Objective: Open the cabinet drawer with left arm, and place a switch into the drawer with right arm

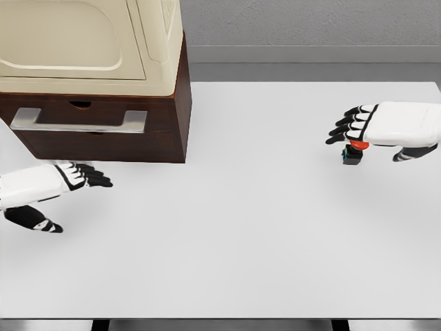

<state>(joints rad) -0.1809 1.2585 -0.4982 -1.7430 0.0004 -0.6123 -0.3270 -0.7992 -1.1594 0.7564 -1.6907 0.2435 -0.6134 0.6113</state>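
A dark brown cabinet (103, 124) with a cream top stands at the back left of the white table (248, 221). Its drawer front carries a silver bar handle (79, 121) and looks closed. My left hand (65, 181) hovers just below the drawer, a little left of the handle's middle, fingers stretched flat and open, holding nothing. The switch (354, 152), a small black block with a red-orange button on top, stands on the table at the right. My right hand (372, 127) is directly over it with fingers extended and open; its palm hides part of the switch.
The cream appliance-like body (89, 41) on top of the cabinet overhangs the drawer. A grey wall (310, 27) runs behind the table. The table's front edge (220, 318) lies near the bottom of the view.
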